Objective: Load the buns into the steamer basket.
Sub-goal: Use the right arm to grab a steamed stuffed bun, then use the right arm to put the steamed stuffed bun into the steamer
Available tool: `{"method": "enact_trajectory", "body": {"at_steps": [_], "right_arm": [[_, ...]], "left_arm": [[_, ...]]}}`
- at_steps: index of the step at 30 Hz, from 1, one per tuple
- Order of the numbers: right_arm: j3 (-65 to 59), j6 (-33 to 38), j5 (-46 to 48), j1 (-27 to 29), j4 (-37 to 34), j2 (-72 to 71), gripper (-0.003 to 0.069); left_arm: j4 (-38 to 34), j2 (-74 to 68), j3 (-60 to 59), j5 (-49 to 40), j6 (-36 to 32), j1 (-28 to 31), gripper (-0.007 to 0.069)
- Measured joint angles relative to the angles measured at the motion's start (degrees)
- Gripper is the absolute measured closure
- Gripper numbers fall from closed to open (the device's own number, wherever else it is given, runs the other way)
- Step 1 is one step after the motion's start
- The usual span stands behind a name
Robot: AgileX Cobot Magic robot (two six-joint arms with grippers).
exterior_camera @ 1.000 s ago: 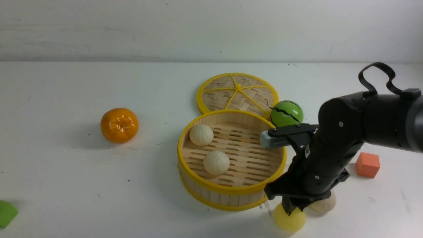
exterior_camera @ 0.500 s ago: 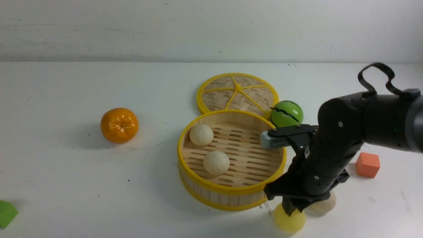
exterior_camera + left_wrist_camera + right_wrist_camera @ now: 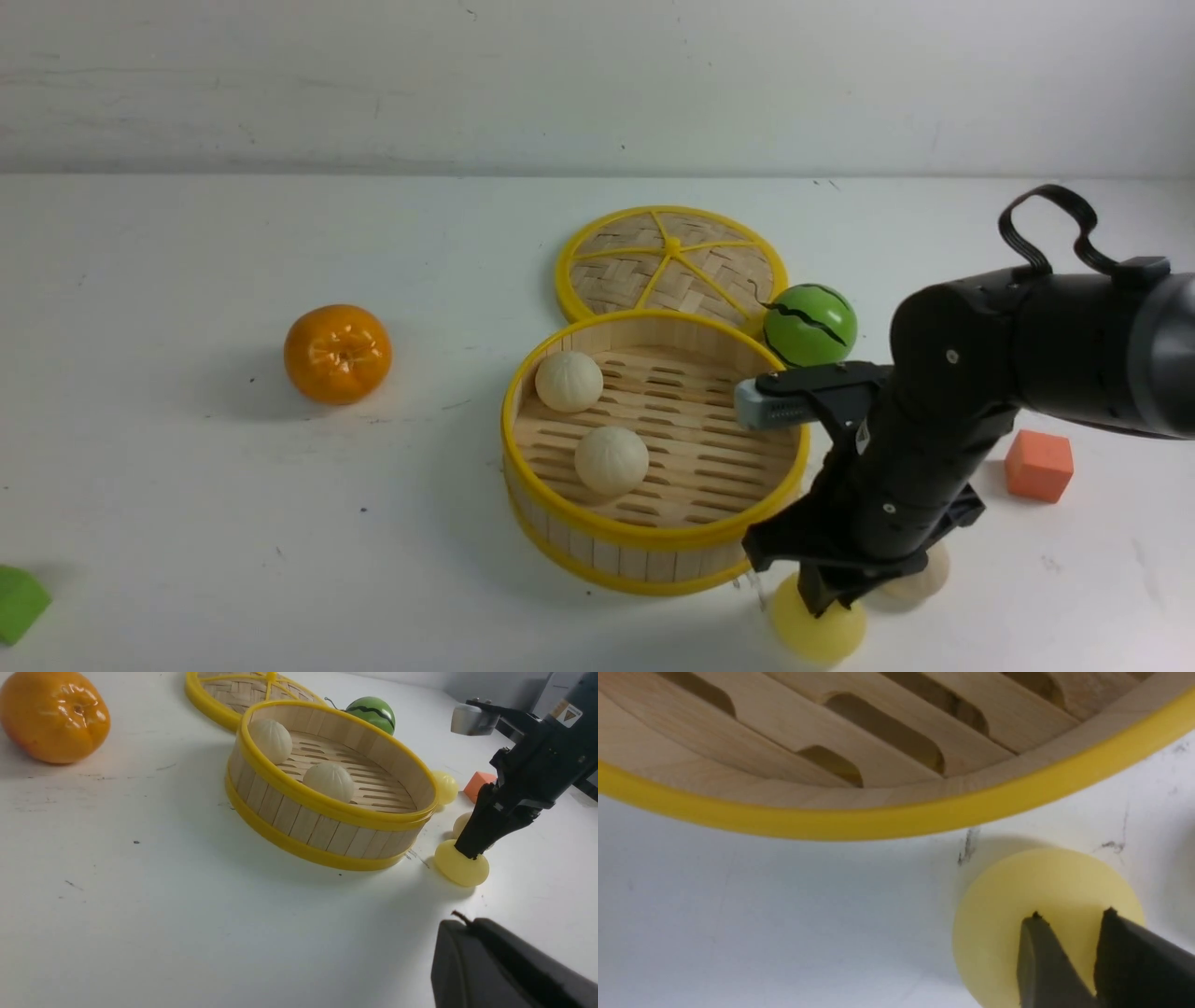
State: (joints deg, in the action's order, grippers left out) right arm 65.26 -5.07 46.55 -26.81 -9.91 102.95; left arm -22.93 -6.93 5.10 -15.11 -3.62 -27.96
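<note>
Slight shift down of the right arm [image 3: 1018, 364] since the earlier frame. Right gripper [image 3: 814, 597] at lower right, jaws drawn almost together, pinching the top of the yellow bun [image 3: 820, 637] on the table [image 3: 280, 513], just beside the steamer basket [image 3: 644, 541] at centre. Two off-white buns [image 3: 569, 381] inside the basket. Third off-white bun [image 3: 920, 581] behind the gripper. Left gripper [image 3: 509, 966]: jaws shut.
</note>
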Motion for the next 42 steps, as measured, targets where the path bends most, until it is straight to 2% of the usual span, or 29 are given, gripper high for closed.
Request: {"method": "enact_trajectory", "body": {"at_steps": [3, 5, 6, 7, 9, 18, 26, 32, 38, 40, 42], "right_arm": [[0.08, 0.3, -0.07, 0.0, 0.0, 0.26, 0.0522], [0.21, 1.26, -0.14, 0.0, 0.0, 0.71, 0.0603], [0.21, 1.37, -0.14, 0.0, 0.0, 0.71, 0.0603], [0.41, 2.24, -0.14, 0.0, 0.0, 0.76, 0.0653], [0.48, 3.01, 0.0, 0.0, 0.0, 0.57, 0.0664], [3.5, 4.49, 7.85, 0.0, 1.48, -5.97, 0.0665], [11.06, 5.39, 9.07, 0.0, -1.29, -7.15, 0.0659], [19.98, 6.59, 5.13, 0.0, -2.63, 1.32, 0.0658], [26.12, 6.42, 5.24, 0.0, -2.63, 10.56, 0.065], [26.53, 6.07, 5.34, 0.0, -2.63, 11.5, 0.064], [26.99, 5.58, 5.58, 0.0, -2.63, 12.71, 0.0597]], "left_arm": [[0.0, 0.0, 0.0, 0.0, 0.0, 0.0, 0.0638], [0.0, 0.0, 0.0, 0.0, 0.0, 0.0, 0.0638], [0.0, 0.0, 0.0, 0.0, 0.0, 0.0, 0.0638], [-0.02, 0.0, 0.0, 0.0, 0.0, 0.0, 0.0638], [-0.02, 0.0, 0.0, 0.0, 0.0, 0.0, 0.0638], [-0.02, 0.0, 0.0, 0.0, 0.0, 0.0, 0.0638], [-0.02, 0.0, 0.0, 0.0, 0.0, 0.0, 0.0638], [-0.02, 0.0, 0.0, 0.0, 0.0, 0.0, 0.0638], [-0.09, 0.0, 0.0, 0.0, 0.0, 0.0, 0.0638], [-0.09, 0.0, 0.0, 0.0, 0.0, 0.0, 0.0638], [-0.09, 0.0, 0.0, 0.0, 0.0, 0.0, 0.0638]]}}
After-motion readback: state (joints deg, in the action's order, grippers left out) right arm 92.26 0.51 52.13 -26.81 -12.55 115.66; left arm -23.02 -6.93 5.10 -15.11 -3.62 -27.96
